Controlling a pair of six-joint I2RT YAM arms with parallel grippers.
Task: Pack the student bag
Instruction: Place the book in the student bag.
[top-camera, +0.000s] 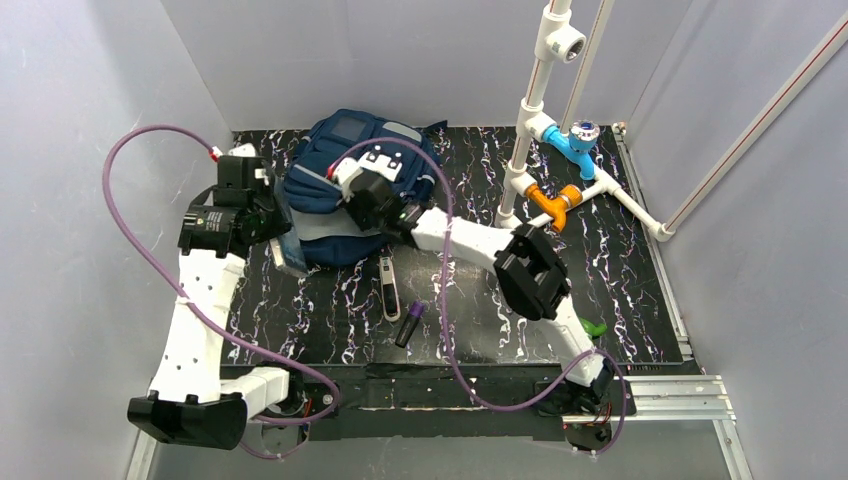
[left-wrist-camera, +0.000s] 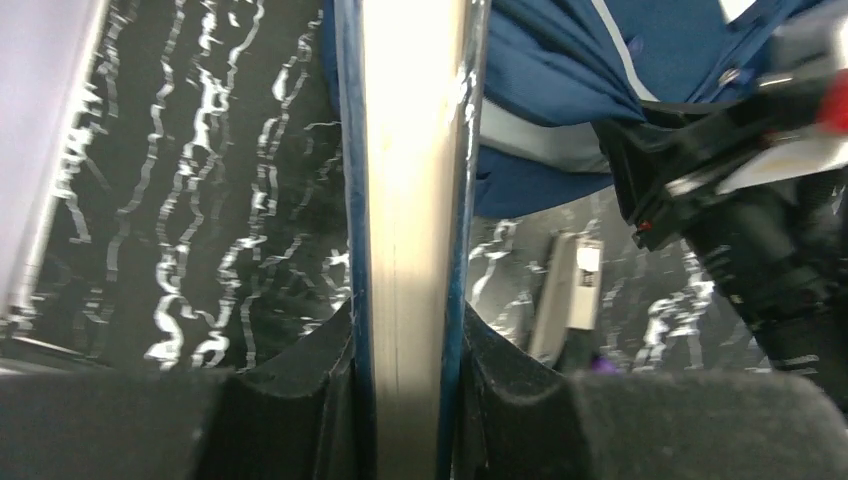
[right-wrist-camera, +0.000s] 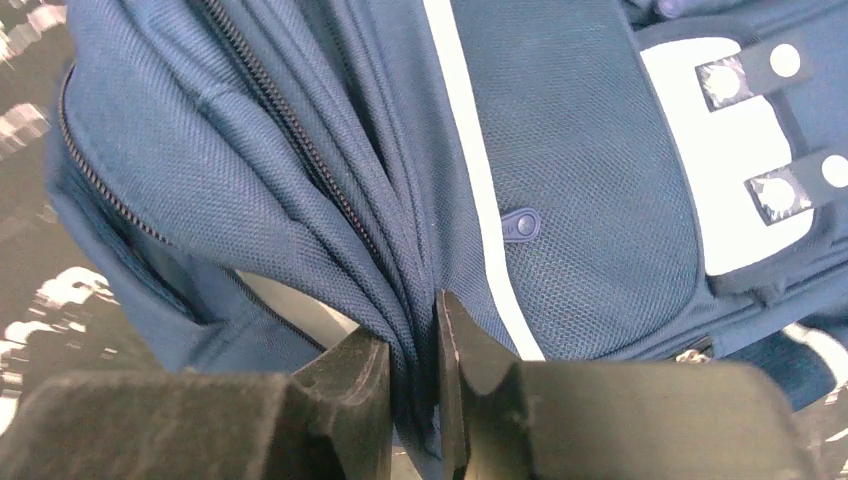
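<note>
Your right gripper (right-wrist-camera: 410, 325) sits closest to its lens, jaws standing nearly together and pinching a fold of navy fabric beside a zip of the student bag (right-wrist-camera: 570, 150). That bag lies slumped on the black marbled table (top-camera: 620, 290), toward its far side. At the bag's left edge your left gripper (left-wrist-camera: 407, 320) is clamped, jaws narrow, on a thin blue-covered book (left-wrist-camera: 410, 150) held on edge, pale pages showing between the covers. On the bag's side nearer the arm bases lies a grey-and-white pen-shaped thing (top-camera: 389, 288), and farther from the bag a dark purple marker (top-camera: 408, 325). Right of the bag stands a white pipe frame (top-camera: 560, 42) with blue and orange joints.
</note>
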